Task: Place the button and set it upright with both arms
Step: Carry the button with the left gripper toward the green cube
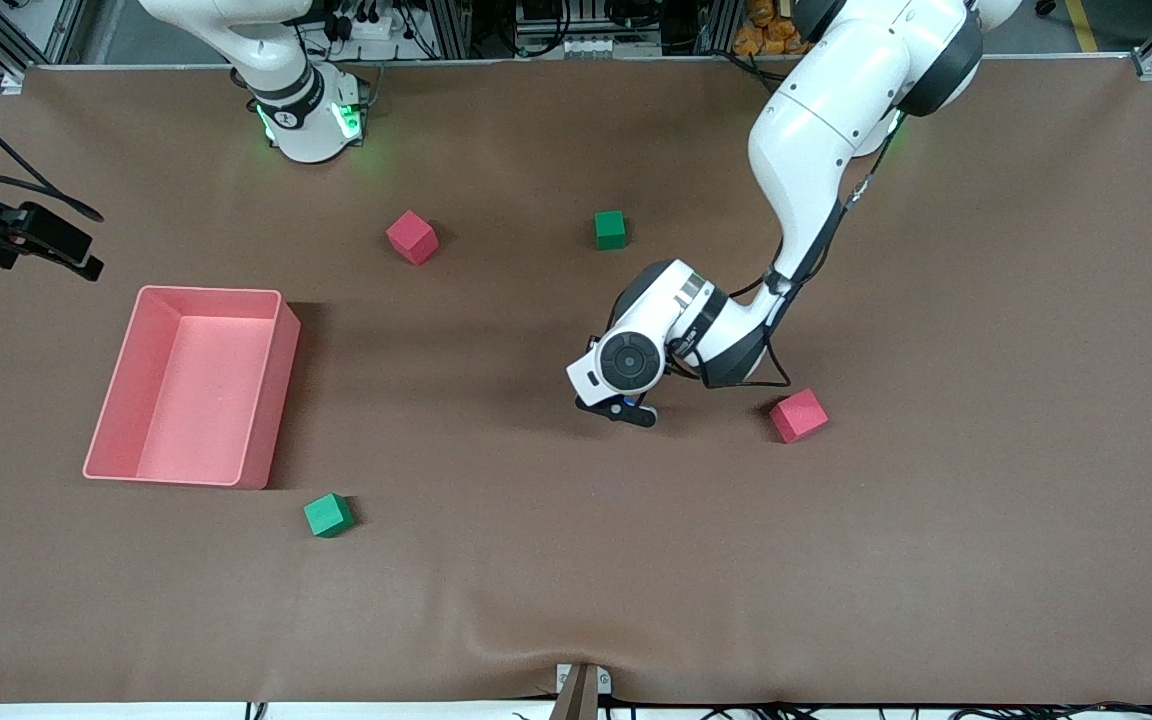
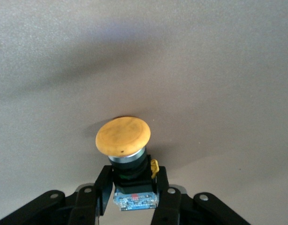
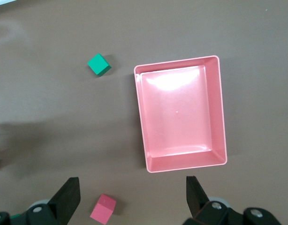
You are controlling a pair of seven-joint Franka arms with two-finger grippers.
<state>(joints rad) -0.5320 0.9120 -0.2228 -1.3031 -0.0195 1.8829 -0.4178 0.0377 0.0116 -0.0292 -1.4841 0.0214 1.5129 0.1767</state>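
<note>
The button (image 2: 123, 136) has a round orange cap on a short black body with a blue base. My left gripper (image 2: 133, 180) is shut on the black body, one finger on each side, cap pointing away from the wrist. In the front view my left gripper (image 1: 621, 408) hangs low over the middle of the brown table, and the hand hides most of the button. My right gripper (image 3: 131, 187) is open and empty, high above the table over the ground between the pink bin and a red cube. It is at the left edge of the front view.
A pink bin (image 1: 208, 291) lies toward the right arm's end and also shows in the right wrist view (image 3: 139, 117). Red cubes (image 1: 412, 237) (image 1: 798, 415) and green cubes (image 1: 610, 229) (image 1: 327, 515) are scattered on the table. The right wrist view shows one green cube (image 3: 98, 64) and one red cube (image 3: 103, 209).
</note>
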